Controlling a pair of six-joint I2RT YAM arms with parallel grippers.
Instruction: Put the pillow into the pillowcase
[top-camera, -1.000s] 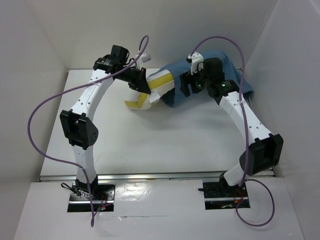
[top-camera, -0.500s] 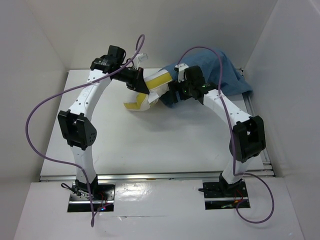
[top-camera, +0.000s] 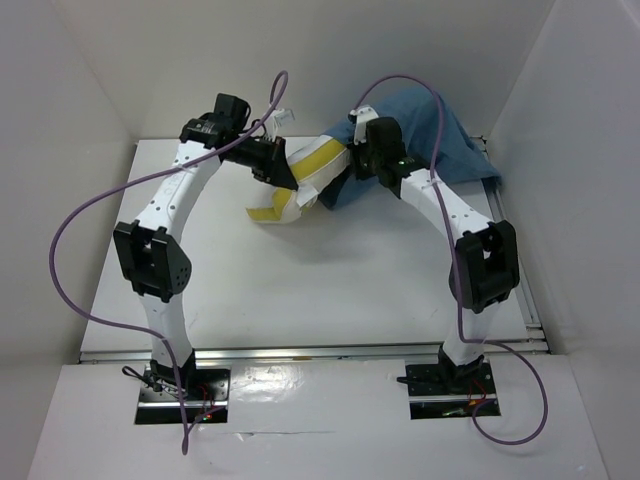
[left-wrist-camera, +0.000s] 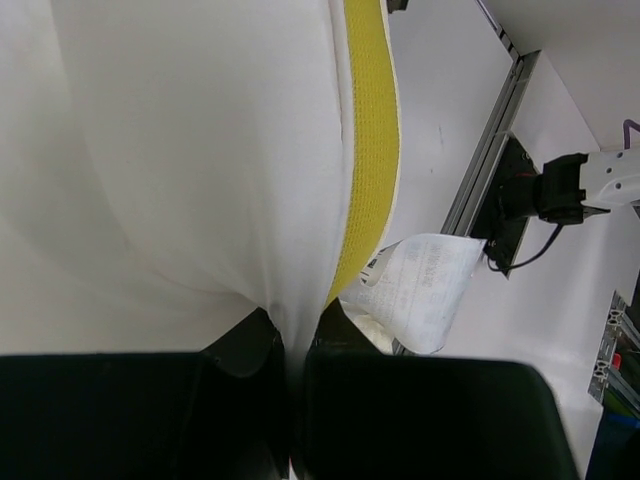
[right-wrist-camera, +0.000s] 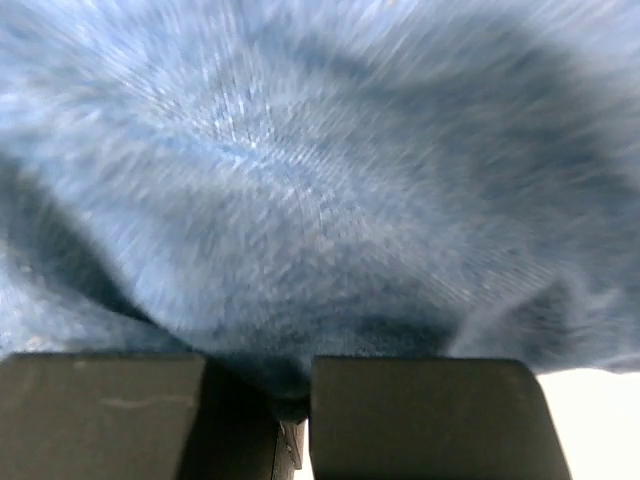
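Near the far edge of the table (top-camera: 330, 290), the left gripper (left-wrist-camera: 290, 338) is pinching the pillow (left-wrist-camera: 200, 150) to steer it in; the right gripper (right-wrist-camera: 290, 385) is clamping the pillowcase (right-wrist-camera: 320, 200), likely holding its mouth

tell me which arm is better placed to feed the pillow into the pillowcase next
Left, probably: the left tool pinches the pillow beside the yellow strip, while the right tool is shut on the pillowcase cloth.
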